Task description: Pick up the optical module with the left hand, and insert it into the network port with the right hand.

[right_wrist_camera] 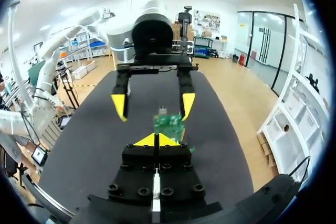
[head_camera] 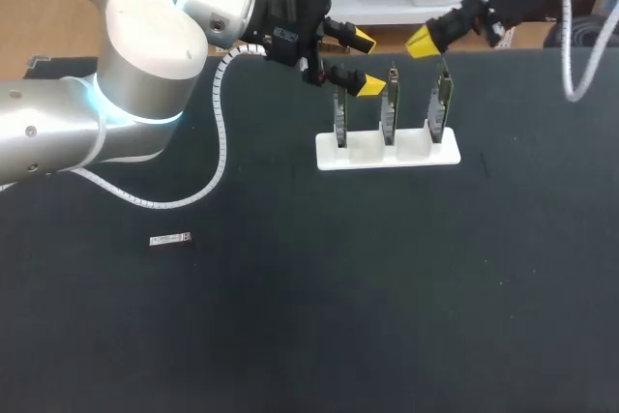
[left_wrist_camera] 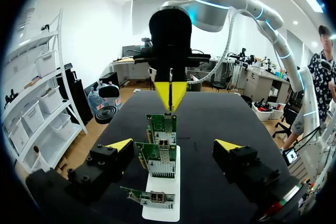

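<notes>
Grippers: my left gripper (head_camera: 367, 63) stands wide open with nothing between its fingers. My right gripper (head_camera: 423, 44) has its yellow tips pressed together, and I see nothing caught between them.
Facing: the two grippers point at each other along the row of cards, well short of meeting. The left one's fingers are spread to either side of the line on which the right one's closed tips sit.
Network cards: three green network cards (left_wrist_camera: 156, 158) stand upright in a row, just ahead of and below my left gripper. From the left wrist the row runs straight away between the open fingers. I cannot tell whether either finger touches a card.
Ports: from the left wrist a metal port (left_wrist_camera: 160, 169) shows on each card, on the side turned toward my left gripper.
Far card: the last card of the row sits just in front of my right gripper's closed tips, between them and the left gripper.
Stand: a white stand (head_camera: 387, 154) holds the cards in its slots and lies flat on the table (head_camera: 338, 336).
Optical module: the optical module (head_camera: 171, 239), a small silvery bar, lies flat on the table, untouched. It is well apart from both grippers, back behind my left gripper and alongside my left arm (head_camera: 145, 65).
Cable: the left arm's white coiled cable (head_camera: 222, 142) drops to the table and passes near the module without clearly touching it.
</notes>
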Available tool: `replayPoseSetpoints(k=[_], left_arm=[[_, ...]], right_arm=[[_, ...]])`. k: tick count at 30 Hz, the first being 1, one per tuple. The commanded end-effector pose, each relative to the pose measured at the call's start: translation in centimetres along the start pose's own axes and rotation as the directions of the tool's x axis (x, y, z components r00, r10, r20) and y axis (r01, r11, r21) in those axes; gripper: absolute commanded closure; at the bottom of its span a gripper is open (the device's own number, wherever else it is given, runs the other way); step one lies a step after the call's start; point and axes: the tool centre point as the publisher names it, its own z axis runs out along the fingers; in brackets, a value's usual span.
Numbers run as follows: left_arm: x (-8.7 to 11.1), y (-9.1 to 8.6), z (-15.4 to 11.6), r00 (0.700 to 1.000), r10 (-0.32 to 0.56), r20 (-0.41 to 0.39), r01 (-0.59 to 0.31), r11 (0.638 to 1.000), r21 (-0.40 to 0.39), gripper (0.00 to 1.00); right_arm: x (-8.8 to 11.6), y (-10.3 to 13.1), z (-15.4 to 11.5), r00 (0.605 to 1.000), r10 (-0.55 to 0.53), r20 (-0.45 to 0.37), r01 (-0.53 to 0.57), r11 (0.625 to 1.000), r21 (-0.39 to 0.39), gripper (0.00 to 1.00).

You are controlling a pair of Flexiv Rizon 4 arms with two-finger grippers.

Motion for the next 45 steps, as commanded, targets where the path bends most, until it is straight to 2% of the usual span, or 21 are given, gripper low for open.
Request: replayPoseSetpoints(k=[1,9,14,23,32,45], left_arm=[[-0.1,0.1,0.1,1.000,-0.002,-0.006,0.002,1.000,0.002,0.00],[-0.1,0.1,0.1,1.000,-0.002,-0.006,0.002,1.000,0.002,0.00],[-0.1,0.1,0.1,1.000,-0.002,-0.006,0.002,1.000,0.002,0.00],[-0.1,0.1,0.1,1.000,-0.002,-0.006,0.002,1.000,0.002,0.00],[-0.1,0.1,0.1,1.000,-0.002,-0.006,0.002,1.000,0.002,0.00],[-0.1,0.1,0.1,1.000,-0.002,-0.006,0.002,1.000,0.002,0.00]], right_arm=[[1.0,2.1,-2.1,1.000,0.013,-0.005,-0.013,1.000,0.025,1.00],[3.5,3.3,-4.6,0.997,0.072,-0.017,-0.071,0.994,0.080,1.00],[4.2,3.2,-5.7,0.997,0.073,-0.022,-0.071,0.994,0.085,1.00],[4.9,2.0,-6.3,0.997,0.066,-0.036,-0.064,0.996,0.066,1.00],[5.6,0.4,-5.7,0.999,0.040,-0.010,-0.041,0.999,-0.018,1.00],[5.9,-0.7,-5.7,1.000,0.025,-0.017,-0.025,0.999,-0.042,1.00]])
